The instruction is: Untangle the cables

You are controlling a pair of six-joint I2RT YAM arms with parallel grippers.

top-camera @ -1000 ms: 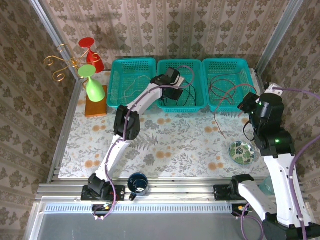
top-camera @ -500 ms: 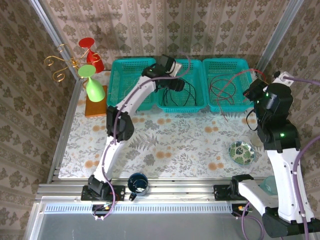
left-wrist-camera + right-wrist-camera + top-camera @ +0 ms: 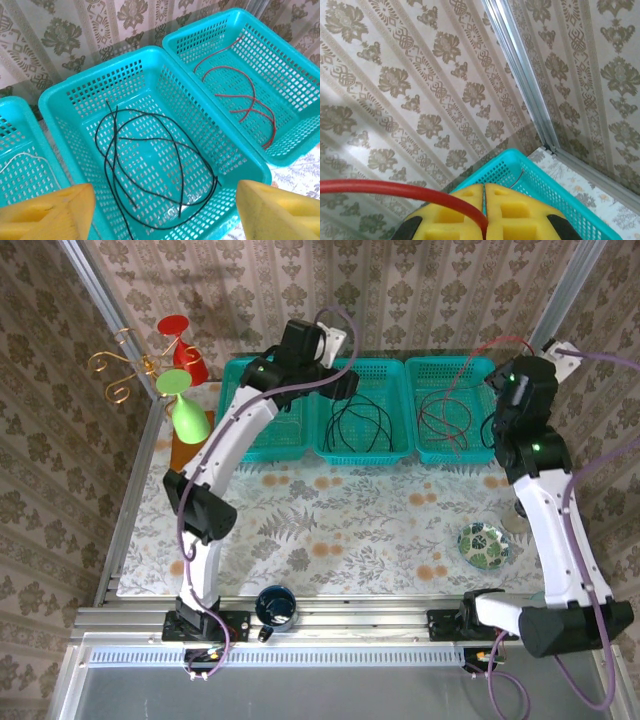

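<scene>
three teal plastic mesh baskets sit in a row along the far edge of the floral-patterned bench (image 3: 330, 520). the left gripper (image 3: 165, 200) hangs over the middle basket (image 3: 100, 82), its yellow foam fingers (image 3: 50, 212) spread wide with nothing between them. a thin black cable (image 3: 177, 155) lies in loose, overlapping loops on that basket's floor. in the left basket (image 3: 15, 107) a short stretch of pale white cable (image 3: 20, 159) shows on the mesh.

the right gripper (image 3: 485, 207) is up high near the back right corner by the wallpapered wall, its yellow pads (image 3: 450, 215) pressed together on a dark red cable (image 3: 395, 190). seen from above, that cable arcs up out of the right basket (image 3: 485, 365), and another red cable lies curled on the basket's floor.
</scene>
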